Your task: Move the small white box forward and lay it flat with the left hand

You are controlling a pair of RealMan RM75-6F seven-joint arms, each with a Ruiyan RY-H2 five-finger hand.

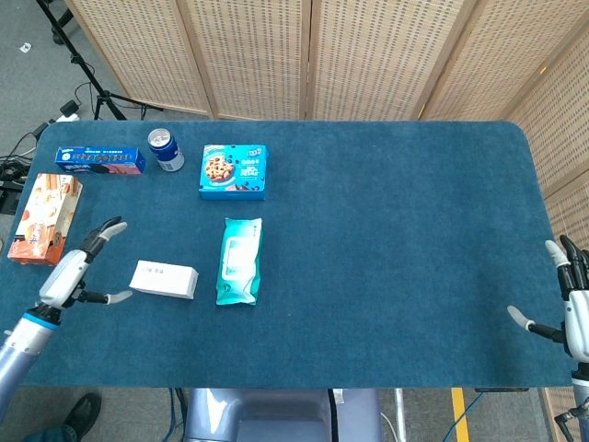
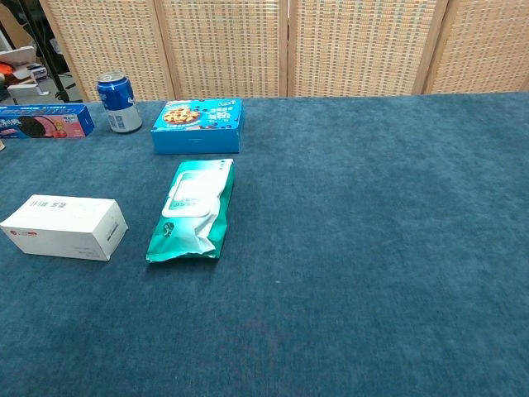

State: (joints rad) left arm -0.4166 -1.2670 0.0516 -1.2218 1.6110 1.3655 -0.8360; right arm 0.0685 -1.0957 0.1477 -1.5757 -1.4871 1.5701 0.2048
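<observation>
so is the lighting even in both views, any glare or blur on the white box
Head view: soft, even light; the white box is sharp but its print is too small to read, with a faint shadow at its near edge. Chest view: the box is crisp, no glare, and the blue cloth is evenly lit.

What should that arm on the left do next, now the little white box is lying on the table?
Probably just draw back toward the table edge. The small white cardboard box lies flat on the blue cloth beside the teal wipes packet, and the left hand is apart from it, fingers spread, holding nothing.
</observation>
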